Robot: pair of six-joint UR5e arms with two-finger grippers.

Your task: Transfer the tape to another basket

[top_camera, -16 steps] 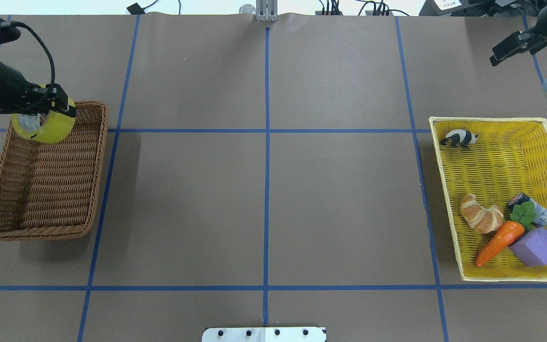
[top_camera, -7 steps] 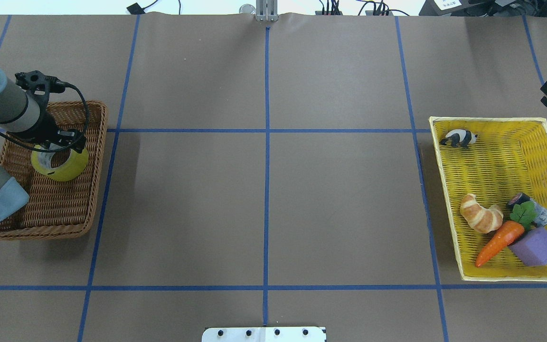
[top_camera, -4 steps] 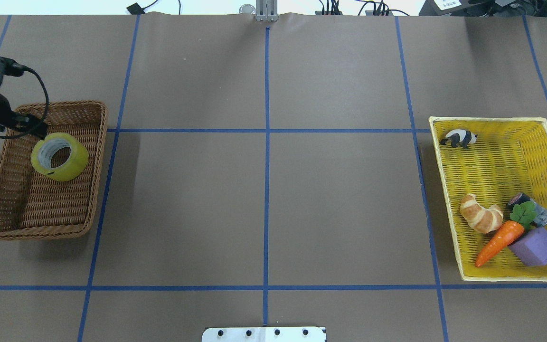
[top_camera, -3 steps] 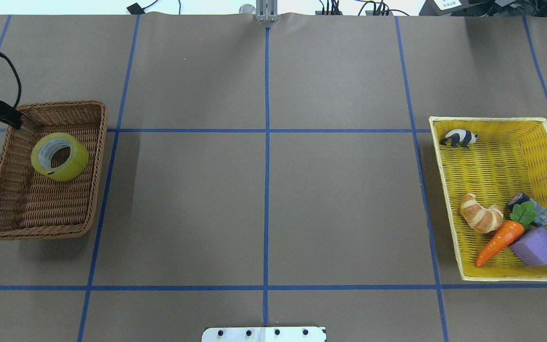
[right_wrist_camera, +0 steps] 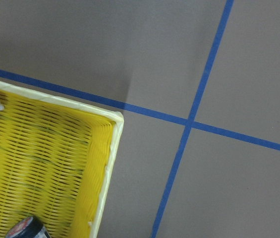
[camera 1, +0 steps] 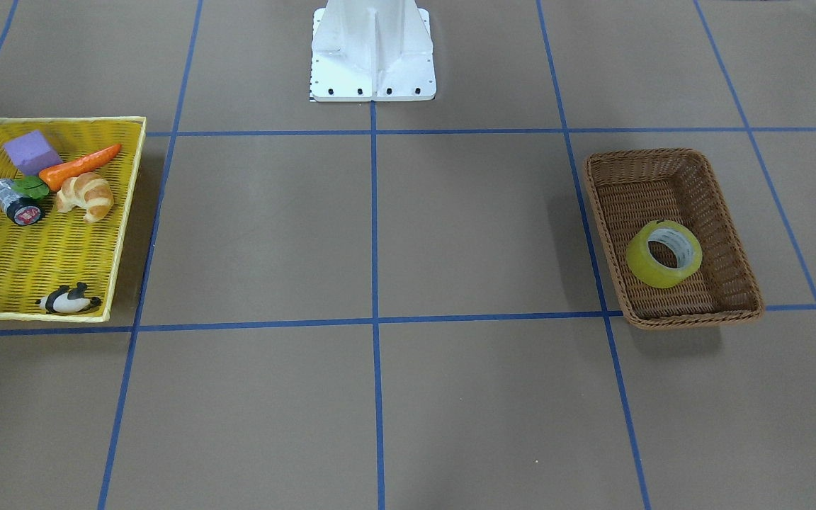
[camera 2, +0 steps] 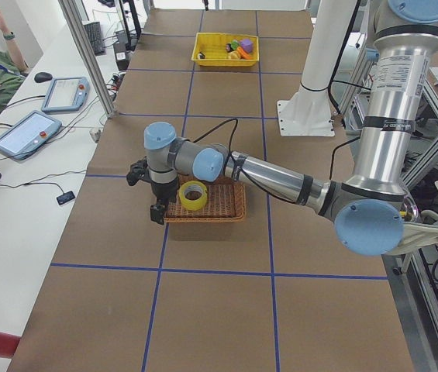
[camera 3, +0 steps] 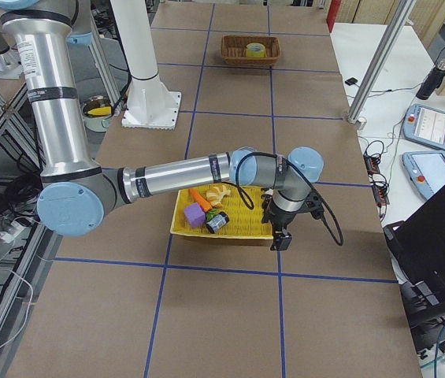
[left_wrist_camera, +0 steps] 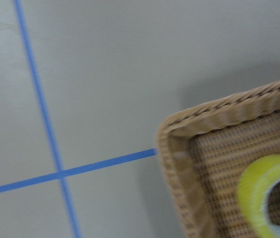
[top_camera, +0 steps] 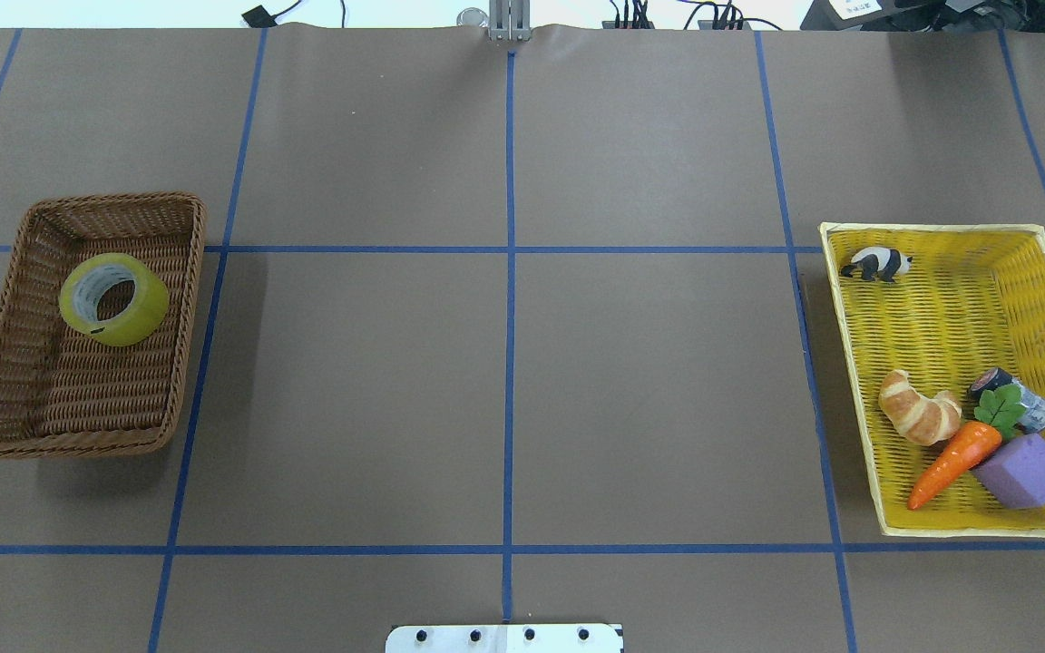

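- The bench (top_camera: 504,381) is brown, ruled with blue tape lines, and carries a container at each end.
- The left arm (camera 2: 281,177) reaches high above the bench. Its left gripper (camera 2: 157,214) points down just outside one corner of the basket, clear of the rim. It shows only in the side view, and its jaws stand wide open.
- The right arm (camera 3: 175,177) stretches out the same way at the other end. The right gripper (camera 3: 280,239) hangs just off a corner of the yellow tray, and its jaws are wide open too.
- The yellow tray (top_camera: 940,299) is a flat woven tray lying beside the right gripper and well apart from the left one.
- The basket (top_camera: 69,443) is brown wicker with a braided rim, and it sits right beside the left gripper.
- The tape (top_camera: 152,304) is a yellow-green roll lying flat on the basket floor with its hole up. It is in the end of the basket nearer the left gripper, just inside the rim, and nothing holds it.
- A purple block (top_camera: 1023,472) lies in the tray, at the end away from the right gripper.
- A toy carrot (top_camera: 953,462) touches the block, its green leaves over the cylinder.
- A croissant (top_camera: 919,407) lies just beside the carrot.
- A small silver-and-black cylinder (camera 1: 11,200) lies on its side, red label showing.
- A toy panda (top_camera: 876,264) lies alone in the tray's other end — the end nearer the right gripper.
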